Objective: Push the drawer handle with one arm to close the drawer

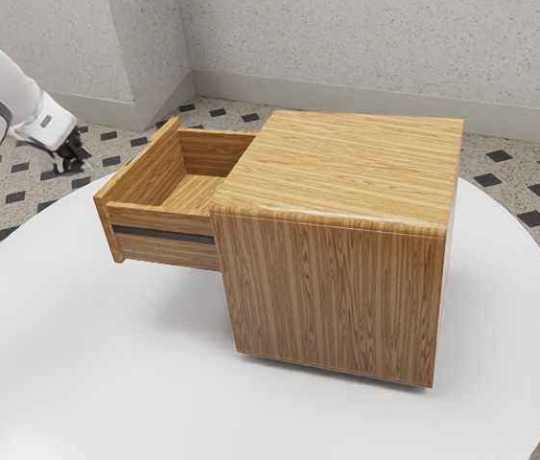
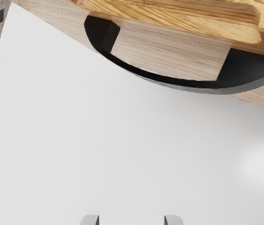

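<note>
Now, the pincer (image 1: 77, 165) is held with its fingertips spread apart, near but clear of the curved black handle (image 2: 169, 83), which is mounted on the drawer (image 1: 159, 250). That is extended from the wooden cabinet (image 1: 332, 292), which is carried by the white worktop (image 1: 106, 355).

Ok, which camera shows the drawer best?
The exterior view: it shows the drawer side-on, standing open from the cabinet, with part of its inside visible. The wrist view looks down at its front, giving a close look at the curved black handle.
</note>
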Robot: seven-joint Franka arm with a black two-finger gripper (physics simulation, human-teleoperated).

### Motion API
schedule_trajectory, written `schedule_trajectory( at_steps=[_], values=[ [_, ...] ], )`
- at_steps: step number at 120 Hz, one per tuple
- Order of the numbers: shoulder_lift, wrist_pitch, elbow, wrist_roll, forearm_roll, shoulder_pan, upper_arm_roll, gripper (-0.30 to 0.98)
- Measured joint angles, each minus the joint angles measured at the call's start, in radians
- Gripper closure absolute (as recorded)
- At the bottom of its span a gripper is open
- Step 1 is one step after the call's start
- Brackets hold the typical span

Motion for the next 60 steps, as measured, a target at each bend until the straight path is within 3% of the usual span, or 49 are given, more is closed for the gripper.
schedule_trajectory(
  at_steps=[17,60],
  values=[
    [0.074,0.045,0.000,0.073,-0.019,-0.011,0.009,0.62],
    [0.103,0.135,-0.029,0.197,-0.137,-0.017,0.020,0.69]
  ],
)
